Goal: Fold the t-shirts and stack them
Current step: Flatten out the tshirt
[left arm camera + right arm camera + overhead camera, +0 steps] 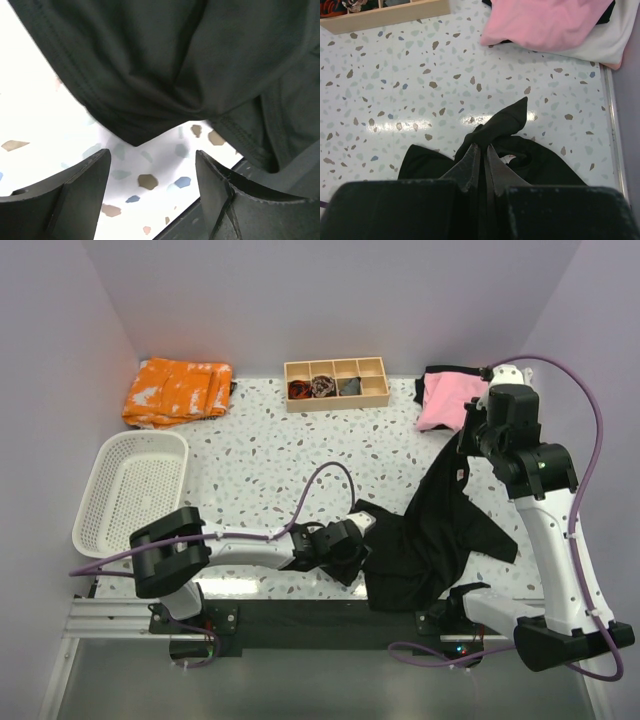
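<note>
A large plain black t-shirt (420,540) hangs bunched from my right gripper (467,448) and drapes down onto the table's near edge. In the right wrist view my right gripper (482,147) is shut on a pinched fold of the black t-shirt (505,122), and a small white label (509,159) shows just below. My left gripper (347,540) is low at the shirt's left edge. In the left wrist view it (152,156) is open and empty, with a corner of the black t-shirt (150,75) just ahead of its fingertips. A pink t-shirt (448,398) lies on a pile at the back right.
The pink t-shirt (545,22) lies over a black and a white one (615,45). A wooden compartment tray (336,383) with small rolled fabric stands at the back middle. An orange patterned cloth (176,388) lies at the back left. A white basket (112,455) stands at the left.
</note>
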You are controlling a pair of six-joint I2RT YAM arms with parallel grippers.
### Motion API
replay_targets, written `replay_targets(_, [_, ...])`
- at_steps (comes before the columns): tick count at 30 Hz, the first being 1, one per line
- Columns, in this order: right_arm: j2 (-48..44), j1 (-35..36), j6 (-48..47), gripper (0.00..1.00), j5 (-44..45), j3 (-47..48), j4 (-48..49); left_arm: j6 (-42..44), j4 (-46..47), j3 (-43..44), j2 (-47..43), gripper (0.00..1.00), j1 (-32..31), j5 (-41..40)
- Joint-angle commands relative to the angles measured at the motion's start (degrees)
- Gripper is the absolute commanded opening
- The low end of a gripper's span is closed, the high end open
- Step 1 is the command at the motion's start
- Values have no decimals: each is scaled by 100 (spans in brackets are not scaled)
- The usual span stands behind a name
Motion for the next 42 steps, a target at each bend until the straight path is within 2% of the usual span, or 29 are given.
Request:
replay_targets(1, [-48,-28,51,0,118,84,120,-100,427,91,246,72,17,303])
replay_targets(3, [-57,-28,42,0,109,66,128,5,523,170,352,71,25,355])
replay_targets(5, [-57,-28,42,0,92,66,129,58,646,171,449,49,60,417])
replay_targets(6, [-49,-28,51,0,91,66,129,49,734,180,466,28,87,426])
replay_targets(9, [-40,-19,42,0,135,93,102,84,726,189,458,0,192,313])
replay_targets(13, [-66,-28,34,0,188,84,93,181,639,179,-225,0,350,-47])
replay_targets(23, [-180,-19,69,0,57,84,58,928,-1345,1461,-2476,0,1018,-1383])
replay_targets(31, [-330,-19,165,0,-75,5,58,622,-3218,2780,-3663,0,1501,-3931])
replay_targets(33, [-321,-19,227,0,-163,-65,76,454,-3886,3228,-3691,0,1581,-4562])
replay_targets(35, [-269,-28,340,0,-198,-153,102,322,-4334,3483,-3559,0,1791,-4837])
replay_targets(37, [-128,-19,402,0,-295,-320,207,391,-4336,3467,-3314,0,2176,-4830])
replay_targets(40, [-49,-28,604,0,-401,-776,679,585,-3705,3002,-2945,0,2694,-4444])
replay_targets(42, [-66,-19,824,0,-348,-1319,1146,751,-2828,2396,-2725,0,3021,-4077])
